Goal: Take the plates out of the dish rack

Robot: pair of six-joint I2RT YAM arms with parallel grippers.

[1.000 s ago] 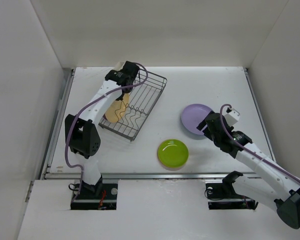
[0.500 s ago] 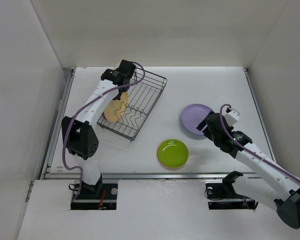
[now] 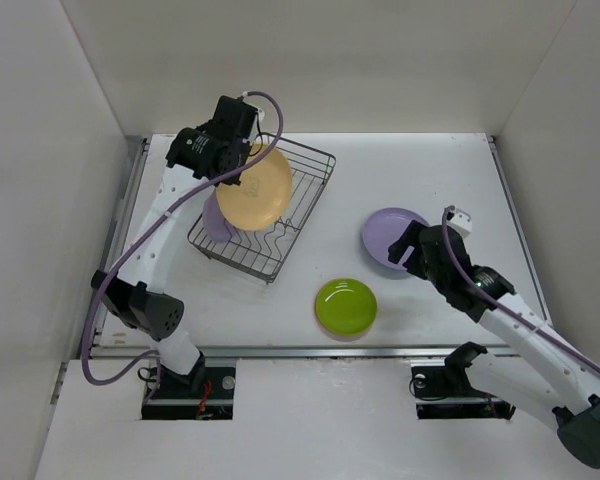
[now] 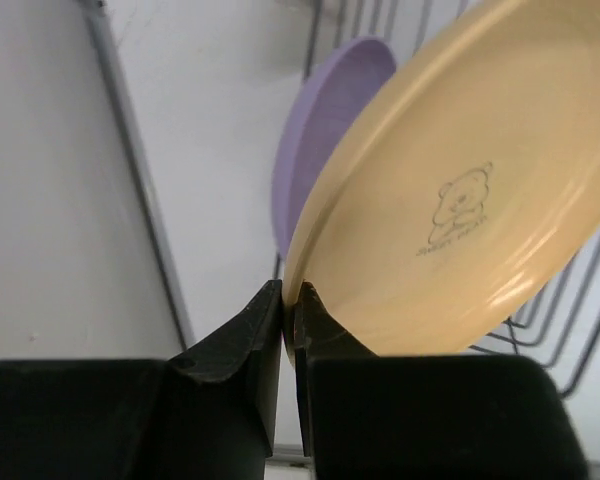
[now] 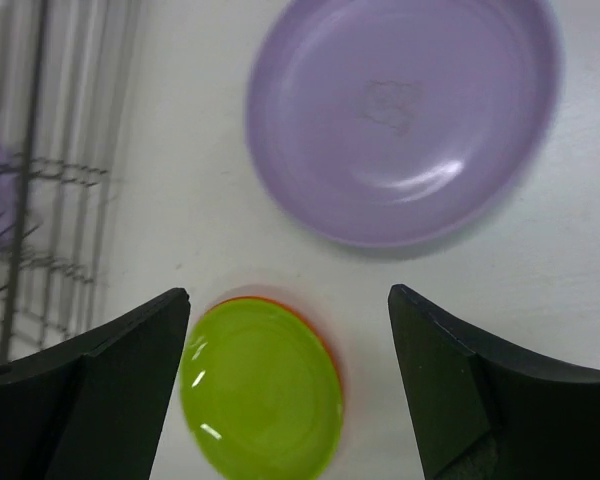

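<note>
My left gripper (image 3: pixel 232 165) is shut on the rim of the tan-yellow plate (image 3: pixel 255 188) and holds it above the dark wire dish rack (image 3: pixel 290 215); the left wrist view shows the jaws (image 4: pixel 288 305) pinching the plate's (image 4: pixel 460 200) edge. A lavender plate (image 3: pixel 215 220) stands in the rack's left end, also in the left wrist view (image 4: pixel 325 120). Another lavender plate (image 3: pixel 392 238) lies flat on the table. The lime-green plate (image 3: pixel 345 306) lies on an orange-red one (image 5: pixel 325 345). My right gripper (image 5: pixel 285 400) is open and empty above these plates.
White walls enclose the table on the left, back and right. The table's front edge (image 3: pixel 310 350) runs just below the lime-green plate. The rack sits at an angle at the back left.
My left gripper has lifted the tan-yellow plate up out of the rack and tilted it face-up. The lavender plate behind it now shows. The right arm shifted slightly.
</note>
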